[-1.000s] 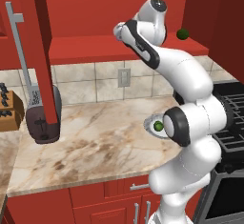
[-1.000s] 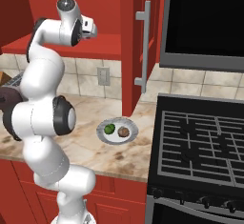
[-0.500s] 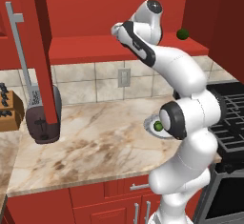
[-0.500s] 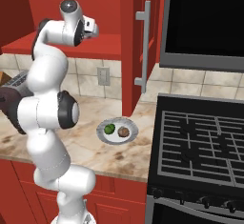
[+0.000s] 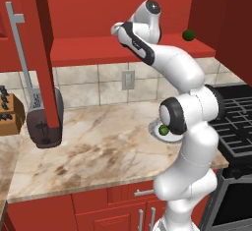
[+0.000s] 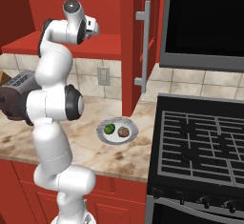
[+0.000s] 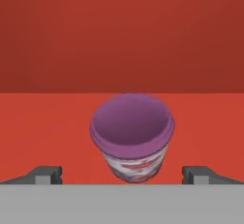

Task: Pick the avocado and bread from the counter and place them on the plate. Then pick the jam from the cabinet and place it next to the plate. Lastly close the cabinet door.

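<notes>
Left base view, left to right:
- Knife block, far left edge, on the counter.
- Open cabinet door with long silver handle, upper left, hanging in front of a dark toaster on the counter.
- Wall outlet, centre, on the tiled backsplash.
- Cabinet shelf, red, across the upper middle; arm raised to it.
- Avocado, centre right, on the plate, in plain view beside the arm's elbow.
- Dark green ball, upper right, on the shelf.
- Stove, right edge.

Right base view, left to right:
- Plate, lower centre on the counter, holding the avocado at left and the bread just beside it at right.
- Second cabinet door, centre, above the plate.
- Microwave, upper right.

Hand view:
- Jam, centre, upright on the red shelf, near the gripper.
- Fingers spread wide at lower left and lower right, apart from the jar, holding nothing.
</notes>
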Controlling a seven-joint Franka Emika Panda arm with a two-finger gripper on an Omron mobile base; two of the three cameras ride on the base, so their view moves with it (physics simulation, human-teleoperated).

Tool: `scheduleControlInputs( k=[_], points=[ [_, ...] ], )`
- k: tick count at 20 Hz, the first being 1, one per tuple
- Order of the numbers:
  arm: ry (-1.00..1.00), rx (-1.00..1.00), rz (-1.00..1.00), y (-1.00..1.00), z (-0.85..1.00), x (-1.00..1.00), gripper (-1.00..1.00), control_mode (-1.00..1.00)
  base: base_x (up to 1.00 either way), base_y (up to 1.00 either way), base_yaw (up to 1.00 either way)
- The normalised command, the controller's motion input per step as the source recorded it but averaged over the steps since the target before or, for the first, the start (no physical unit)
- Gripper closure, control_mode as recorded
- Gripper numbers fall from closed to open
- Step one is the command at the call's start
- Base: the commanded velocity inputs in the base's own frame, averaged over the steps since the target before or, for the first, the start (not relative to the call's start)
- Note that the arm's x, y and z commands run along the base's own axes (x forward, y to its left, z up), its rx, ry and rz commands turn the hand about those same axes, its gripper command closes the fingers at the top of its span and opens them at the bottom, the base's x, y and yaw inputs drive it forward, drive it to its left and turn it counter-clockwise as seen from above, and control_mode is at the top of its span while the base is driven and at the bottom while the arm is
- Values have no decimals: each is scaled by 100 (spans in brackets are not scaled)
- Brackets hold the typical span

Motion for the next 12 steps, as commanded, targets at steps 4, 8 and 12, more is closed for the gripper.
scheduleControlInputs(
  k=[4,8,12],
  points=[
    [0,0,0,17,0,38,-100,-100,0,0,0],
    [0,0,0,3,0,28,-100,-100,0,0,0],
    [0,0,0,0,0,18,-100,-100,0,0,0]
  ],
)
